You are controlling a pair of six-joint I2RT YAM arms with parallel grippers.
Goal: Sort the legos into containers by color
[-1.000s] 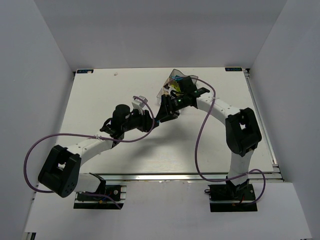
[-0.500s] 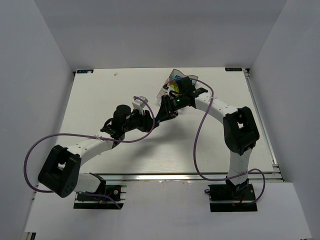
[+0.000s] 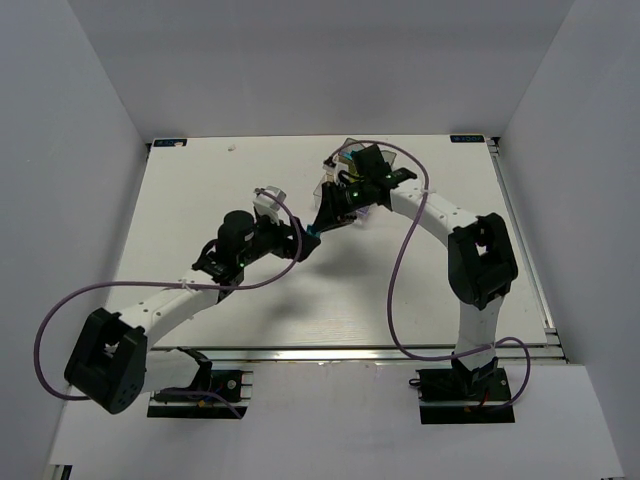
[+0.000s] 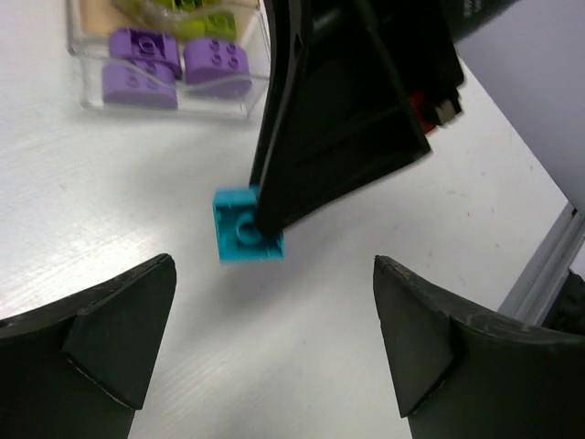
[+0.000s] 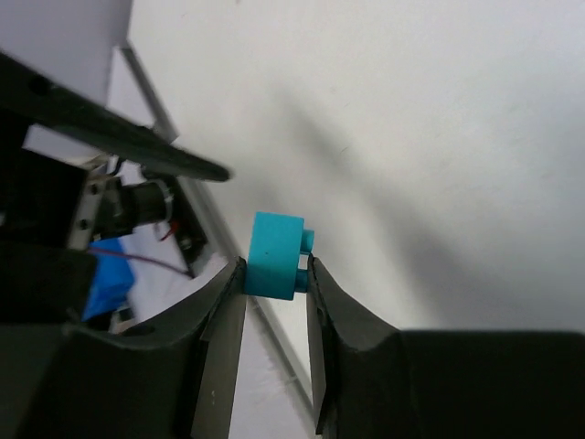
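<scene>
The tray (image 4: 174, 110) sits near the worktop's (image 3: 190, 190) far edge, about midway along it. One compartment holds three purple bricks (image 4: 218, 66) and the next holds lime bricks (image 4: 196, 16). The teal section is partly in sight. The right pincer (image 5: 274, 279) is clenched on a teal brick (image 5: 275, 249) well above the worktop, short of the tray. The left pincer (image 4: 272, 306) hangs released and empty. Sorting looks nearly done, with this brick left to place.

Place: robot lab test cell.
Enclosure: plain white walls (image 3: 80, 150) box in a white table (image 3: 200, 180) on three sides.
Mounting: left arm (image 3: 165, 295) and right arm (image 3: 440, 215) bolted by a metal rail (image 3: 330, 354).
Wiring: purple cables (image 3: 390, 300) hang in loose loops.
</scene>
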